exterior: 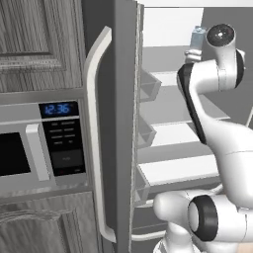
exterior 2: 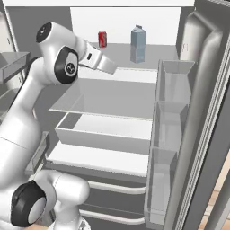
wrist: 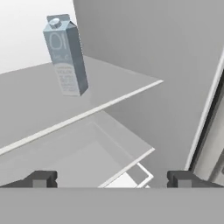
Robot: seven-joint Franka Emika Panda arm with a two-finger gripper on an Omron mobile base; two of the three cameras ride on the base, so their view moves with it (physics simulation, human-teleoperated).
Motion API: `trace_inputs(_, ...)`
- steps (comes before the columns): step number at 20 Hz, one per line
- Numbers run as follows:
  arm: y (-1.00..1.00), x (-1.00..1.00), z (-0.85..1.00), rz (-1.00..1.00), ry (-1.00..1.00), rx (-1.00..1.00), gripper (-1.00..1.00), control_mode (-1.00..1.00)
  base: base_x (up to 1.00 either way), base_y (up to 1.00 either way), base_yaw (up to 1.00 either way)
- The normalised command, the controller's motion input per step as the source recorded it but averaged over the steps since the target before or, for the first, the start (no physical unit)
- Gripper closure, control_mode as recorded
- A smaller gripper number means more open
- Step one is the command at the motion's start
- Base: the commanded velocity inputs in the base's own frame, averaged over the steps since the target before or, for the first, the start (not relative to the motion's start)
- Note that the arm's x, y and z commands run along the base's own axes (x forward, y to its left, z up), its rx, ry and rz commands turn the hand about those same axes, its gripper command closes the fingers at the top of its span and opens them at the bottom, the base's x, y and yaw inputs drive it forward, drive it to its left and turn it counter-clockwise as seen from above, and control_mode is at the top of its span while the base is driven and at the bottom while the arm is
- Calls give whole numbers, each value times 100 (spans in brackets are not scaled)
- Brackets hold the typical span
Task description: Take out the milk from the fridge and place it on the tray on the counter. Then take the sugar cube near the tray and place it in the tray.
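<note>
The fridge [exterior 2: 108, 96] stands open, its white shelves facing me. The milk [exterior 2: 138, 44] is a pale blue-grey gable-topped carton, upright on the top shelf towards the right. It also peeks out behind my arm [exterior: 197, 37] and stands at the upper left of the hand view [wrist: 65, 57]. My gripper [exterior 2: 109, 66] hovers in front of the top shelf, left of the milk and a little lower, well apart from it. Its fingertips [wrist: 41, 178] stand wide open with nothing between them. The tray, the counter and the sugar cube are out of view.
A red can [exterior 2: 102, 39] stands on the top shelf left of the milk, just above my hand. The right door with its bins [exterior 2: 173, 117] hangs open. The left door with its curved handle [exterior: 94, 123] stands beside a silver microwave [exterior: 44, 143].
</note>
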Motion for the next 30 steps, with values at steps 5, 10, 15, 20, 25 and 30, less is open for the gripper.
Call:
trace_inputs(5, 0, 35, 0, 0, -2, -3, -100, -100, 0, 0, 0)
trace_inputs(10, 0, 31, 8, 0, -3, -1, -100, -100, 0, 0, 0)
trace_inputs(15, 0, 32, 17, 0, -1, 0, -100, -100, 0, 0, 0)
trace_inputs(20, -3, 17, 25, 0, -5, 0, -100, -100, 0, 0, 0)
trace_inputs(25, -1, 5, 12, 0, -16, -7, -100, -100, 0, 0, 0)
trace_inputs(30, 0, 15, 14, 0, -14, -8, -100, -100, 0, 0, 0)
